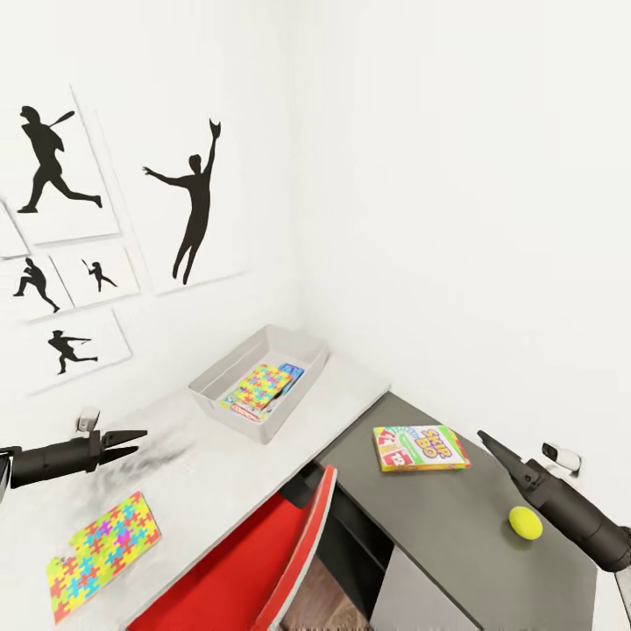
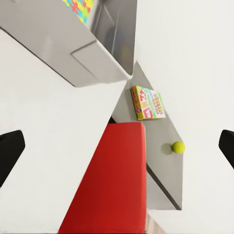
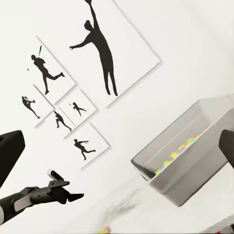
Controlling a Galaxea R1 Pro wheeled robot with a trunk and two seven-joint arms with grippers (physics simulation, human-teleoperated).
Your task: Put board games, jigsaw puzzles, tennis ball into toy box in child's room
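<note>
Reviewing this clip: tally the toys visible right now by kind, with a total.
Jigsaw puzzles: 2, one loose on the white table at, one in the toy box at
Board games: 3, the Skip-Bo board game on the dark side unit, two board games under the boxed puzzle
Tennis ball: 1
Total: 6

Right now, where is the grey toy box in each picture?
Head view: the toy box sits in the middle of the picture, on the white table by the wall corner, with a jigsaw puzzle inside.
Left wrist view: toy box near, along the top edge.
Right wrist view: toy box at the right side.
Shared landmark: the colourful jigsaw puzzle lying in it.
</note>
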